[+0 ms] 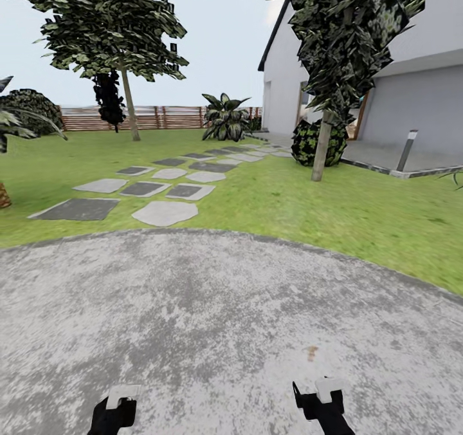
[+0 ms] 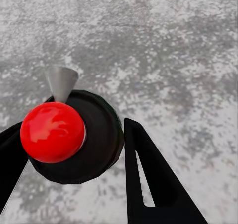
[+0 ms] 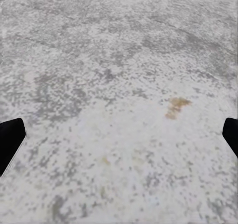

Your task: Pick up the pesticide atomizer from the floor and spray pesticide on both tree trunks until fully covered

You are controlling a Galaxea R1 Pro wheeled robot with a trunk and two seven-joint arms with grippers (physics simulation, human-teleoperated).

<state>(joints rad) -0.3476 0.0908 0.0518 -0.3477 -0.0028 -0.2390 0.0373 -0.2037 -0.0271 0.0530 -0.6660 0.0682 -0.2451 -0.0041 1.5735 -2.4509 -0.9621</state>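
While parked on the grey gravel pad (image 1: 218, 319), left tool (image 2: 74, 149) grips the pesticide atomizer (image 2: 74, 139); right tool (image 3: 119, 139) spread wide, nothing between its fingers.

Atomizer sits between the left fingers (image 2: 153, 179): red ball top, black round body, grey cone nozzle pointing away over the gravel. Two trees ahead on the lawn (image 1: 270, 197): far one (image 1: 106, 29) left by the fence (image 1: 161, 117), nearer one (image 1: 344, 36) right beside the house (image 1: 418, 68), its trunk (image 1: 320, 148) in front of a dark shrub (image 1: 308, 142).
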